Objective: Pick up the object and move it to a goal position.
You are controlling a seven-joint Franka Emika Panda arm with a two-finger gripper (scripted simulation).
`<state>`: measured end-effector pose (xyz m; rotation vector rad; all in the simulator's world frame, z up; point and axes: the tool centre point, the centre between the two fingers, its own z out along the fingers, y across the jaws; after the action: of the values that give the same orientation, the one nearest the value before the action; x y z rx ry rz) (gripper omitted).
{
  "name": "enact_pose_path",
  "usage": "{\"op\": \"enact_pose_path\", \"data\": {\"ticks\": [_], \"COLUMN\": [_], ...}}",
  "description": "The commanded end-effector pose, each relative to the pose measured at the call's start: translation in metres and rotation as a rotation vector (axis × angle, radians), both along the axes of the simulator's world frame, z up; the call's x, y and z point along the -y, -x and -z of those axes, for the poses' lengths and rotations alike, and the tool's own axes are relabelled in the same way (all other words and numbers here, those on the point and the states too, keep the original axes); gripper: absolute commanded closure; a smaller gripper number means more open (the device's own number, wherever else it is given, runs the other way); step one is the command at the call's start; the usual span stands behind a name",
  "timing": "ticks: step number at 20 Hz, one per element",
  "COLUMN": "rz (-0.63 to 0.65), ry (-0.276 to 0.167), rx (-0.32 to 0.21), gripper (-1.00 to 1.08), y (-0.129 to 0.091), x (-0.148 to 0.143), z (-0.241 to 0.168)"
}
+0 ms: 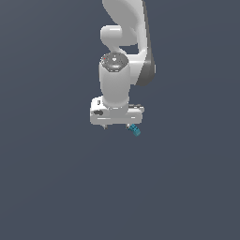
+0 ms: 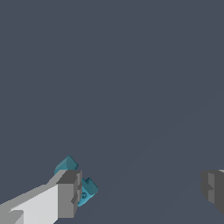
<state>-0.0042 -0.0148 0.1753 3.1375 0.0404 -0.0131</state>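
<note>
Looking from my gripper (image 2: 140, 192) outward, I see the fingers spread wide: one finger (image 2: 70, 194) is near one edge of the wrist view and the other (image 2: 214, 189) is far across, with nothing held between them. The small teal block (image 2: 87, 189) lies right at the first finger, partly behind it, so it is off-centre in the opening. I cannot tell whether they touch. To do this step well, I judge I should shift sideways until the block sits midway between the fingers, and only then close. In the exterior view my arm (image 1: 123, 51) hangs straight down over the dark worktop (image 1: 47, 187), wrist vertical, with the block at the lower corner of my hand toward that view's right.
</note>
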Motion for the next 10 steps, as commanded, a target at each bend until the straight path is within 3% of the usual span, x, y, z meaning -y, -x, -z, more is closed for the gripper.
{"op": "enact_pose_path", "data": {"ticks": [1, 10], "rz": [-0.003, -0.033], "ry": [-0.003, -0.001], "rx": [-0.004, -0.003], "gripper": [-0.92, -0.92], "y": [0.0010, 0.0039], "x": [0.0005, -0.0036], "z": [0.0018, 0.0066]}}
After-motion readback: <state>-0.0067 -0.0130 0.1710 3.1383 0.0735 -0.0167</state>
